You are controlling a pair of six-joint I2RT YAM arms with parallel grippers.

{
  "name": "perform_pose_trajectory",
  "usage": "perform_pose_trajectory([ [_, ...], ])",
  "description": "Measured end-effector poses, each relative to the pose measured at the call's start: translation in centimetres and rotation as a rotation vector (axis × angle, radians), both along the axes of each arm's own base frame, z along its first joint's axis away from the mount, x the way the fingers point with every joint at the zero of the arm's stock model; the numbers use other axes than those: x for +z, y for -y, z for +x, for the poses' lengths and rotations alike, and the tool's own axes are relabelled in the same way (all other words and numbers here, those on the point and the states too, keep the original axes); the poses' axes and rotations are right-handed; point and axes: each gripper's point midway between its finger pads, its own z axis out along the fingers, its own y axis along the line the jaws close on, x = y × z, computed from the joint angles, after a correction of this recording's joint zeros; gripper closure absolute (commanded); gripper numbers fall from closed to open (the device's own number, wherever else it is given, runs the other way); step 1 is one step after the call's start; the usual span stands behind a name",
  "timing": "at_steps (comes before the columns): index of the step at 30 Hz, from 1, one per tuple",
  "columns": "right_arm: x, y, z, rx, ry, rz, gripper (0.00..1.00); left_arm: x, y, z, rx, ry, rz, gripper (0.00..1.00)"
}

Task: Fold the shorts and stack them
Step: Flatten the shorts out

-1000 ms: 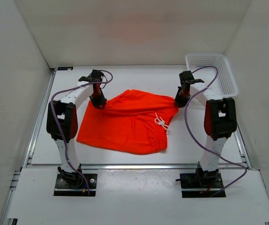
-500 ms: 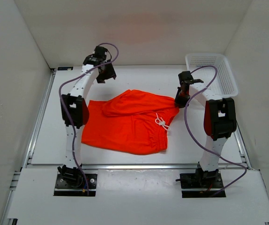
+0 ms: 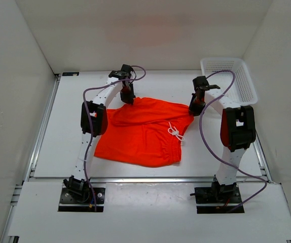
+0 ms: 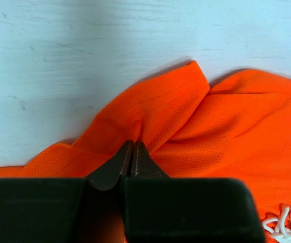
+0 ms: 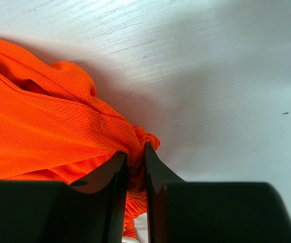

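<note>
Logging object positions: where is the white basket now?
Top view: the basket sits in the far right corner, beyond the right gripper, clear of the shorts.

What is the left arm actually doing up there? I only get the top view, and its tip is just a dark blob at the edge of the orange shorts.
Observer: On the left arm, the wrist camera shows the jaws shut on a pinched-up fold of the shorts.
Operator: And the right arm?
Observer: Its wrist camera shows those jaws shut on a bunched corner of the fabric.
Operator: Is the cloth smooth?
Observer: Close up, it is a fine mesh knit.
</note>
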Motion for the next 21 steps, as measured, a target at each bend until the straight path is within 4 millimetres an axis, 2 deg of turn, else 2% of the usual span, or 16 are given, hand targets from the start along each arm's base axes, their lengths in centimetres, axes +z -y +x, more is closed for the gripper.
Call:
perform_pose_trajectory([
  [6,0.0,0.0,0.0,0.000,0.000,0.000,1.00,0.3,-1.7,0.0,0.044,-0.004,0.017,0.90],
  [8,0.1,0.0,0.0,0.000,0.001,0.000,1.00,1.6,-2.9,0.0,0.077,0.010,0.021,0.90],
  [11,0.4,-0.1,0.0,0.002,0.009,0.003,1.00,5.7,-5.5,0.6,0.145,0.073,-0.002,0.90],
  [12,0.6,-0.4,0.1,0.007,0.015,0.011,1.00,7.5,-6.4,0.8,0.170,0.104,-0.021,0.78],
  [14,0.9,-1.0,0.1,0.022,0.025,0.018,1.00,11.1,-8.2,1.1,0.202,0.172,-0.050,0.48],
  [16,1.0,-1.1,0.0,0.025,0.025,0.016,1.00,14.1,-9.7,1.8,0.232,0.246,-0.076,0.32],
  [18,1.0,-1.0,0.0,0.023,0.024,0.015,1.00,15.2,-11.2,2.4,0.256,0.278,-0.087,0.31],
  [19,1.0,-1.0,-0.1,0.022,0.023,0.015,1.00,15.1,-11.7,2.6,0.264,0.278,-0.088,0.31],
  [21,1.0,-1.0,-0.1,0.026,0.024,0.015,1.00,13.5,-11.8,2.8,0.263,0.245,-0.084,0.31],
])
